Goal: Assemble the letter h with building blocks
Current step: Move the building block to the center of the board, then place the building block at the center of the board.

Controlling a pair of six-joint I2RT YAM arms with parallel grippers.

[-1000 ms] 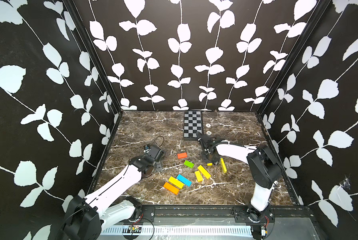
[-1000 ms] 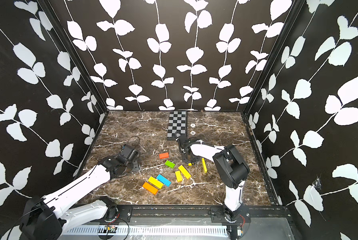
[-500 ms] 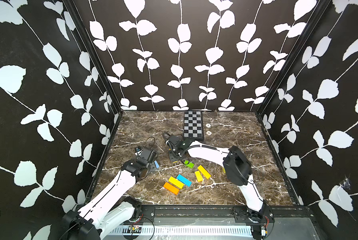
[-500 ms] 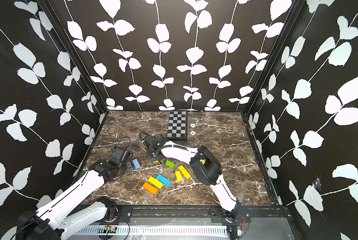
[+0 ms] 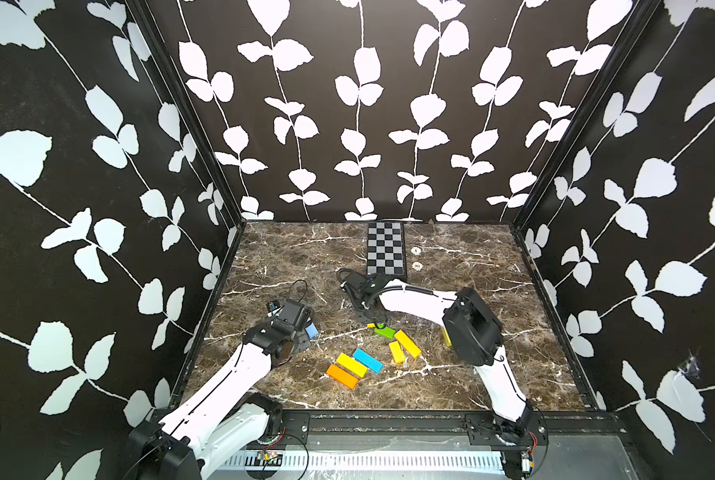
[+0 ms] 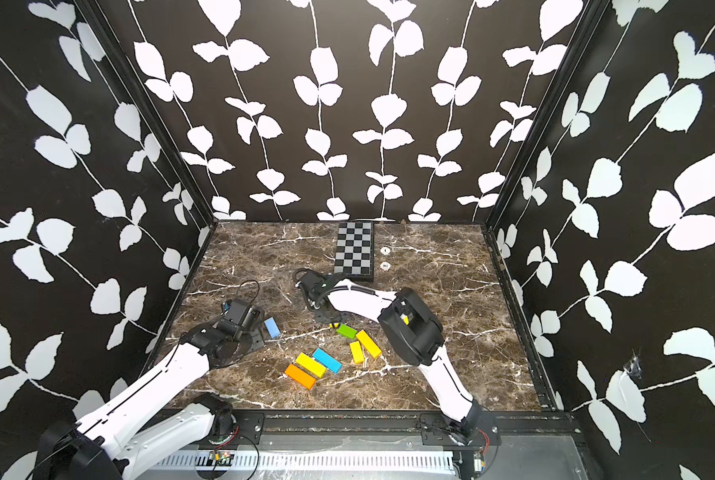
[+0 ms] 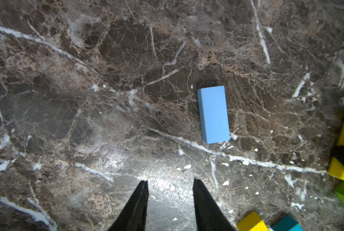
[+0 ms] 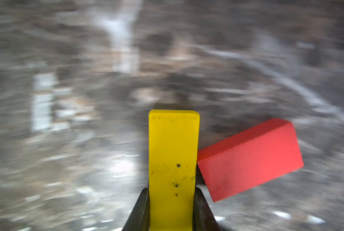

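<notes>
In front of the checkered board (image 5: 385, 248), the right gripper (image 8: 172, 192) clamped 1 glossy yellow bar (image 8: 174, 150). The left gripper (image 7: 170, 181) gaped narrowly, empty.

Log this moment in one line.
left gripper: open, empty, light blue block lying ahead, untouched | right gripper: shut on yellow block, red block beside it | letter h: not yet formed

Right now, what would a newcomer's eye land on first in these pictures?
Bright building blocks lie scattered on the dark marble table, near its front middle. Close up, the right claw clamps a yellow block, with a red block beside it. A light blue block lies alone before the open left claw.
</notes>
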